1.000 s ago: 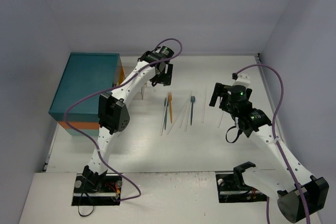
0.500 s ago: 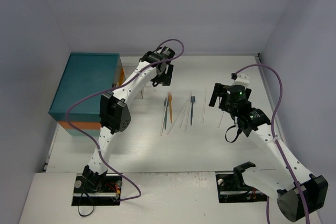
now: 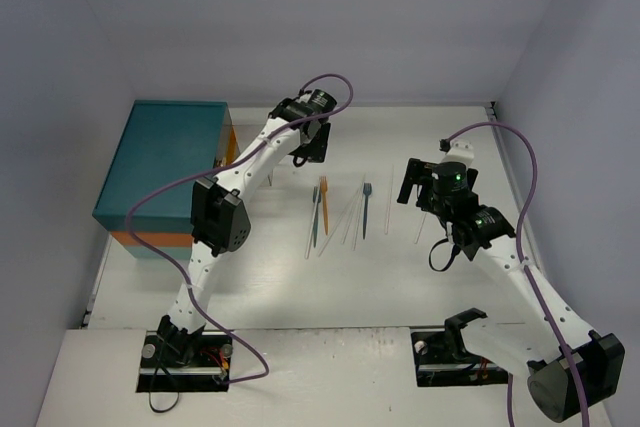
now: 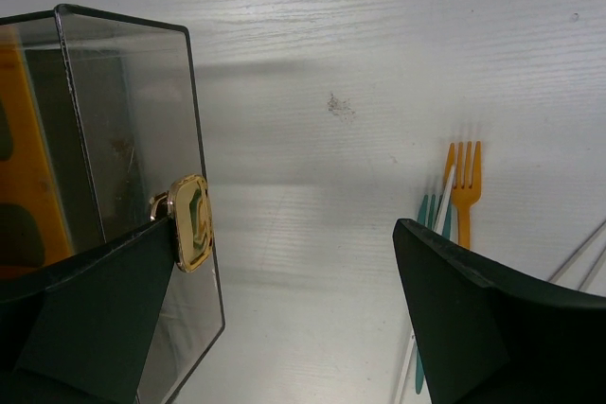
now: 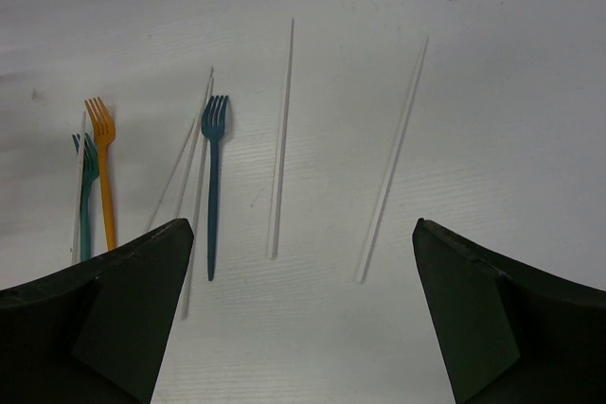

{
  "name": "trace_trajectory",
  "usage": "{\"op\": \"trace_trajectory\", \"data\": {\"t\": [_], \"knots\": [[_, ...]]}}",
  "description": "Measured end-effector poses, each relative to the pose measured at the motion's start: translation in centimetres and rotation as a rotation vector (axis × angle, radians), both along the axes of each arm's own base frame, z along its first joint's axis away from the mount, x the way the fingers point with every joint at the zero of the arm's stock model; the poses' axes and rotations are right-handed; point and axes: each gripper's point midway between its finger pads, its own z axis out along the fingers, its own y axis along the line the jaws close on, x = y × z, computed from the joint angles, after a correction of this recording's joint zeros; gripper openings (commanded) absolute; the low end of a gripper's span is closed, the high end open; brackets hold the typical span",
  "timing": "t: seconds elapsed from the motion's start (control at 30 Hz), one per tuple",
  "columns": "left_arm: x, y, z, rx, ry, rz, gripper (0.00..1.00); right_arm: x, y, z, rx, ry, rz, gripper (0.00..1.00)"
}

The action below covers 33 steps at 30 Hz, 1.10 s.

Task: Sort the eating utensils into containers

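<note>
Pale walls (image 3: 300, 17) close in a white worktop (image 3: 400, 267) on three sides. A teal chest (image 3: 165, 172) sits along its left edge. One clear-walled drawer (image 4: 133, 139) is pulled out toward the middle, its gold handle (image 4: 190, 221) just beside one finger of the left tool (image 3: 308, 145). That tool is spread wide and holds nothing. Bare worktop lies between the drawer's corner and the forks.

The right tool (image 5: 301, 314) hangs gaping over the utensils and is also empty. Pale chopsticks (image 5: 281, 139) lie scattered mid-worktop. A blue fork (image 5: 213, 186) lies among them, then an orange fork (image 5: 102, 172) with a teal fork (image 5: 86, 196) close beside it. Open surface lies beyond their tips.
</note>
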Motion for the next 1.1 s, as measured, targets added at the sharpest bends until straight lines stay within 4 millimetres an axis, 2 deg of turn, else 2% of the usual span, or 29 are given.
{"op": "trace_trajectory", "data": {"t": [0.6, 1.1], "knots": [[-0.4, 0.0, -1.5, 0.037, 0.014, -0.004, 0.95, 0.0, 0.0, 0.0, 0.001, 0.001, 0.001, 1.00], [-0.4, 0.9, -0.3, -0.045, 0.027, 0.018, 0.95, 0.0, 0.0, -0.3, -0.003, 0.010, 0.001, 1.00]]}}
